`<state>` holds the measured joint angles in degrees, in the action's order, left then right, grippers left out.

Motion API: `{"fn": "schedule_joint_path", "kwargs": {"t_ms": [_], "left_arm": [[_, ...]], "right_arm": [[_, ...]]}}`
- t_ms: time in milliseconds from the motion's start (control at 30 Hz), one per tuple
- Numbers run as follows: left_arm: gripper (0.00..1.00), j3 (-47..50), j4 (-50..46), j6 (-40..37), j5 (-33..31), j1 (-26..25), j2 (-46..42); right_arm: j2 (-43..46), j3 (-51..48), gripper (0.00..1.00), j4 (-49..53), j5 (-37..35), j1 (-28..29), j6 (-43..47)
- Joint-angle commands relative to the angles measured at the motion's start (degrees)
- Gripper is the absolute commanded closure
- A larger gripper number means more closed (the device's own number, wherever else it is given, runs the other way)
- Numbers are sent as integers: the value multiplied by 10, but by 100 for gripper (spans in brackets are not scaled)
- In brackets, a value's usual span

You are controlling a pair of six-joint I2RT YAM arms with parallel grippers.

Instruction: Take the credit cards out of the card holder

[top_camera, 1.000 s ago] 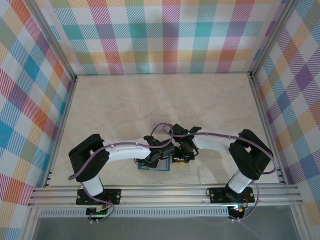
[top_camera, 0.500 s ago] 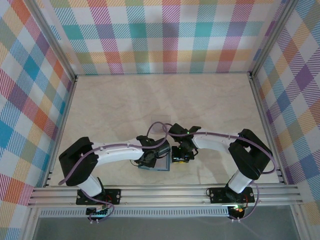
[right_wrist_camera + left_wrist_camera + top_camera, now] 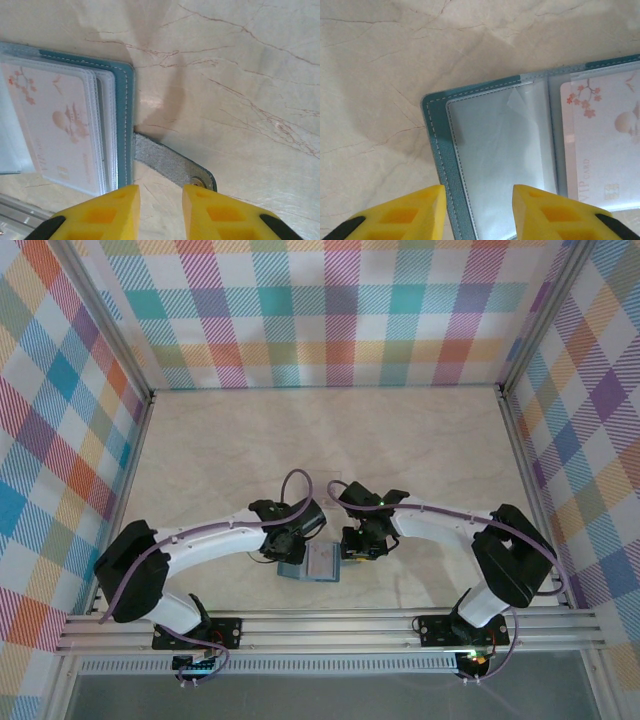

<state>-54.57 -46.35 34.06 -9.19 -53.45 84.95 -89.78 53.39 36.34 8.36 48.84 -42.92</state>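
Observation:
The card holder (image 3: 312, 566) lies open and flat on the marble table near the front rail. In the left wrist view its teal edge (image 3: 440, 145) and clear sleeves show, with a pale credit card (image 3: 600, 145) printed with pink blossoms in the right half. My left gripper (image 3: 477, 200) is open above the holder's left edge and holds nothing. The right wrist view shows the same card (image 3: 60, 130) in its sleeve and the clasp tab (image 3: 165, 160) lying out to the right. My right gripper (image 3: 161, 197) is open above the table beside the tab and holds nothing.
The aluminium rail (image 3: 330, 625) runs along the near edge just in front of the holder. Checked walls (image 3: 330, 320) enclose the table on three sides. Both arms (image 3: 420, 525) reach inward, with their grippers close on either side of the holder.
The left arm has swung its elbow out to the left and its gripper has drawn back off the holder, so more of the open holder shows. The right gripper has hardly moved.

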Motion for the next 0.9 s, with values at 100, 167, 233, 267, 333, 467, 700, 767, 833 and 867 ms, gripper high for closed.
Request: {"fn": "schedule_joint_path", "kwargs": {"t_ms": [100, 167, 233, 267, 333, 467, 700, 767, 833, 867], "left_arm": [[60, -2, 16, -11, 40, 21, -38], [60, -5, 23, -11, 53, 27, -46], [60, -9, 30, -10, 63, 31, -49], [60, -11, 33, -10, 67, 32, -50], [60, -14, 43, -11, 74, 34, -52], [60, -15, 67, -3, 83, 39, -57], [60, -22, 102, 1, 106, 46, -40], [61, -25, 110, 2, 118, 49, -32], [62, -22, 130, 8, 141, 57, -26], [63, -20, 141, 13, 151, 61, -25]], "right_arm": [[11, 23, 70, 22, -1, 4, -3], [12, 26, 70, 24, -2, 4, -3], [14, 28, 70, 25, -4, 4, -3], [16, 28, 69, 25, -5, 4, -2], [17, 28, 69, 25, -6, 4, -3], [15, 32, 69, 25, -6, 3, 0], [21, 37, 69, 25, -12, 3, -1], [22, 37, 69, 27, -13, 4, -2], [24, 35, 69, 27, -13, 3, -4], [25, 34, 69, 25, -13, 3, -6]]}}
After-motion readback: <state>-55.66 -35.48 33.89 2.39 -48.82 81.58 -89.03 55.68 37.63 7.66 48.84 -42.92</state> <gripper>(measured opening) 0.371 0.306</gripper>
